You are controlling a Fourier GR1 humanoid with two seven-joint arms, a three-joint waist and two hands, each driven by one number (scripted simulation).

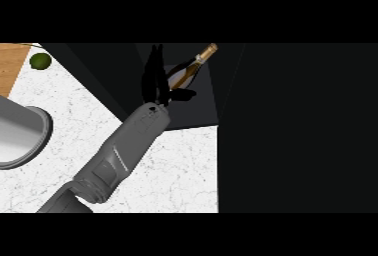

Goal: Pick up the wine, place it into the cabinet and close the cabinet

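The wine bottle [193, 64] is dark with a tan neck and lies tilted inside the dark cabinet [196, 107], neck pointing up and right. My left hand [156, 82] reaches up into the cabinet just left of the bottle. It is open, fingers straight and pointing away and thumb spread towards the bottle's lower end. Whether the thumb touches the bottle cannot be told. The grey forearm [122, 150] crosses the white counter from the lower left. My right hand does not show.
A wide black surface [295, 130], probably the cabinet's door, fills the right side. A green lime [40, 61] and a wooden board [10, 65] lie at the upper left. A grey round vessel [18, 132] stands at the left edge on the marble counter [177, 170].
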